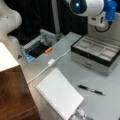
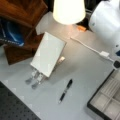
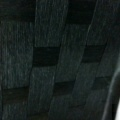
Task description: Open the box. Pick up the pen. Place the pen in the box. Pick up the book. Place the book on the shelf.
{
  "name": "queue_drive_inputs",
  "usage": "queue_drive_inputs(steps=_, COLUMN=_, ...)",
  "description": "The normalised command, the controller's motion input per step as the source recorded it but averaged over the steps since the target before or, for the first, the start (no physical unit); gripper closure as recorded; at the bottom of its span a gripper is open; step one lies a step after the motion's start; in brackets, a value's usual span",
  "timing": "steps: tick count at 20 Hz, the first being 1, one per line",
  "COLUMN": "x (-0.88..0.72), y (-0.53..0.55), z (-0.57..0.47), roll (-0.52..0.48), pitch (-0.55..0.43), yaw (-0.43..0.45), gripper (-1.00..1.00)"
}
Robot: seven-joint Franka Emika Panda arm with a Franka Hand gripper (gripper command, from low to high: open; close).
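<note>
Fingers out of sight, spread impossible to tell; box (image 1: 96, 53) open, pen (image 1: 90, 90) beside book (image 1: 60, 93)

Both front views are soft and blurred, unevenly lit; the wrist view is dim and dark.

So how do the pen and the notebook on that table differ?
The pen is slim and black with a short silvery section; the notebook is a broad white rectangle with spiral binding on one long edge. The pen lies nearer the open box, while the notebook lies nearer the wooden shelf. Both rest untouched, the pen on the grey table, the notebook on a small stand; no claw shows near either.
</note>
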Motion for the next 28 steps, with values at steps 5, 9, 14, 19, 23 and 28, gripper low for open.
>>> queue_drive_inputs(steps=5, x=-0.01, y=0.19, z=-0.03, roll=0.139, pitch=-0.016, yaw=-0.131, gripper=-1.0)
queue_drive_inputs(steps=9, x=-0.04, y=0.23, z=-0.08, roll=0.144, pitch=-0.028, yaw=-0.143, gripper=-1.0)
queue_drive_inputs(steps=14, x=-0.07, y=0.2, z=-0.18, roll=0.077, pitch=-0.048, yaw=-0.138, gripper=-1.0)
queue_drive_inputs(steps=19, x=-0.06, y=0.04, z=-0.11, roll=0.091, pitch=-0.041, yaw=-0.132, gripper=-1.0)
queue_drive_inputs(steps=23, x=-0.03, y=-0.1, z=-0.05, roll=0.11, pitch=-0.019, yaw=-0.123, gripper=-1.0)
queue_drive_inputs(steps=28, x=-0.1, y=-0.27, z=-0.04, roll=0.077, pitch=0.004, yaw=-0.061, gripper=-1.0)
